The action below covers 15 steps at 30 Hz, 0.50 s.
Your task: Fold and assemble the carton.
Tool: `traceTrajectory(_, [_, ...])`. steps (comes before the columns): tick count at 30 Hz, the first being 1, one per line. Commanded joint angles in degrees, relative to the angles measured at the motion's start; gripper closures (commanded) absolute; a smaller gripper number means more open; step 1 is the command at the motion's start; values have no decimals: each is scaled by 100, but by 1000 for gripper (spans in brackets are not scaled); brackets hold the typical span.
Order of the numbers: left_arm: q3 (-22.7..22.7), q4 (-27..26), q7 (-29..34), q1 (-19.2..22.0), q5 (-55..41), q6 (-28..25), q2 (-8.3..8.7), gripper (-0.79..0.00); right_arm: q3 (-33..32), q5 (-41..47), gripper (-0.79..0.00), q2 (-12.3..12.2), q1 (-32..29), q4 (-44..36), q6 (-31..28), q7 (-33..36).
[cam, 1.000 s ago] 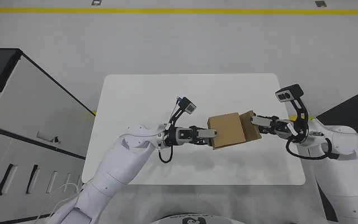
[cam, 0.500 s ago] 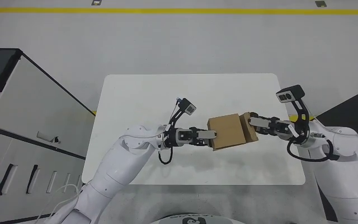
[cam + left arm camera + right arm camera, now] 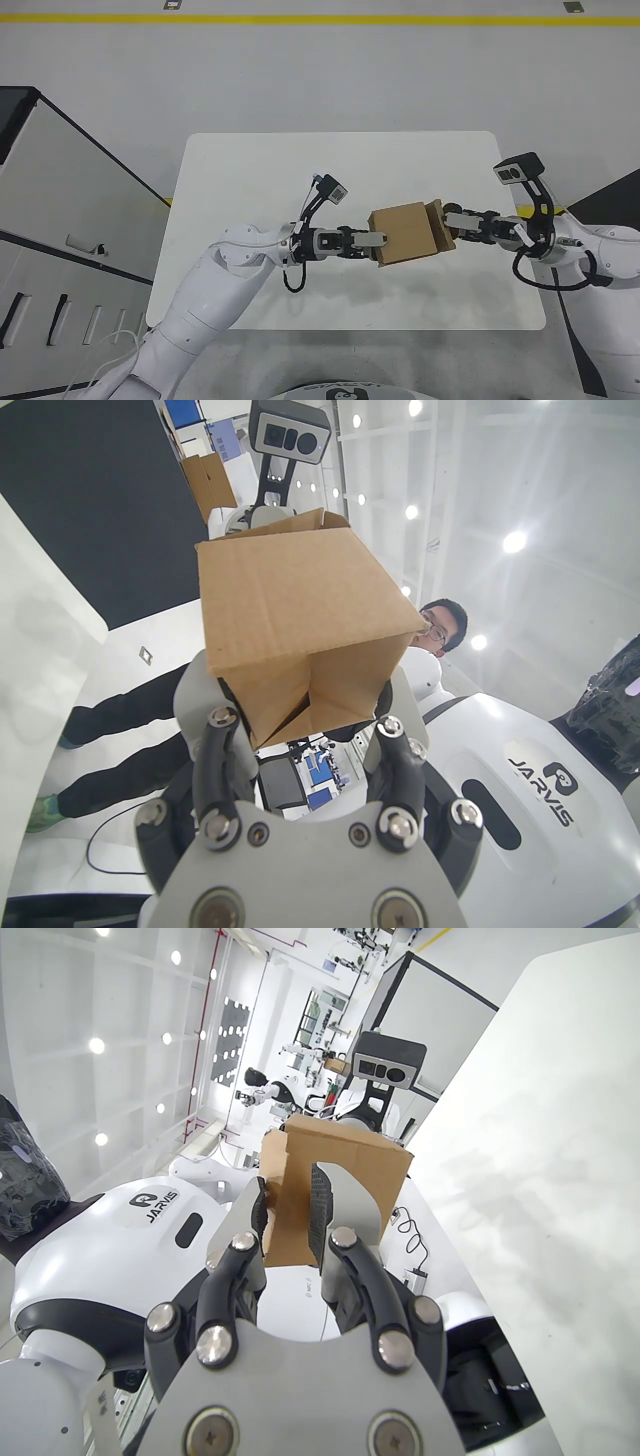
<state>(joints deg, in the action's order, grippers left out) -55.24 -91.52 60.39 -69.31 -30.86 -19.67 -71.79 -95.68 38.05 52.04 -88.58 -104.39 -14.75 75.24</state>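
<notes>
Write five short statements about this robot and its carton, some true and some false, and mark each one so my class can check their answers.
1. The carton is brown cardboard. True.
2. The carton is a flat, unfolded sheet. False: it is opened out into a box shape.
3. The left gripper grips one end of the carton. True.
4. The table is black. False: it is white.
5. The right gripper is at the flap on the end of the carton opposite the left gripper. True.
</notes>
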Motion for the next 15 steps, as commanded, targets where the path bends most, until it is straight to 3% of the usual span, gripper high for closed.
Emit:
traceTrajectory(1, [-10,-20,-31,4,117,21,8,0,-18,-22,-154,-4,-3,-1,9,13])
traceTrajectory(15, [-3,-45,-121,14,217,65,25,0,-15,-368,-126,-36,42,-4,80,100])
